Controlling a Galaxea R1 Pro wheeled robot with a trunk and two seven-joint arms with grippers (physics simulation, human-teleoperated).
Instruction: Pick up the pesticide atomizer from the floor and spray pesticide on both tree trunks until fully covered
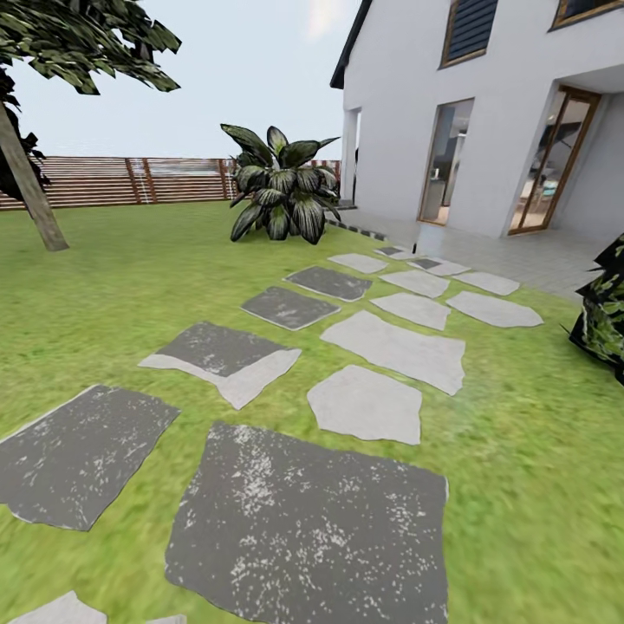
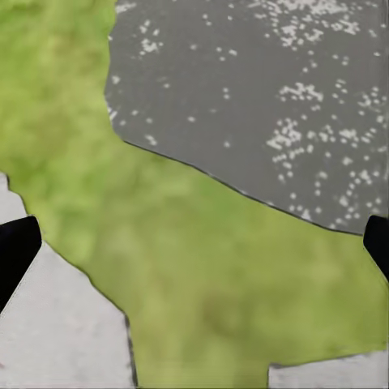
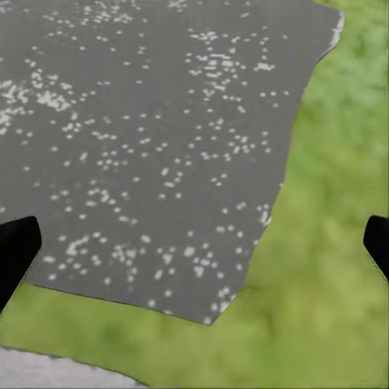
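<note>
From head height we look forward across the green lawn [image 1: 104, 303] toward a white house [image 1: 485, 113]; both wrist cameras point straight down, close over the dark speckled grey stone slab [image 1: 312, 529] [image 2: 267, 97] [image 3: 146, 138].

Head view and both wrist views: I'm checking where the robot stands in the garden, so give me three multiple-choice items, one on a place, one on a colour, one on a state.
1. Where does the leaning tree trunk stand in the head view?
A. At the far left, before the fence
B. Beside the house door
C. On a stone slab

2. What colour is the large slab nearest the camera?
A. Brick red
B. Dark grey with whitish specks
C. Plain white

3. How are the fingers of the right gripper?
A. Shut on a bottle
B. Shut on a branch
C. Spread apart with nothing between them

Answers: 1 A, the trunk rises from the grass at the left edge. 2 B, it is speckled dark grey. 3 C, the dark tips sit at opposite edges over slab and grass.
</note>
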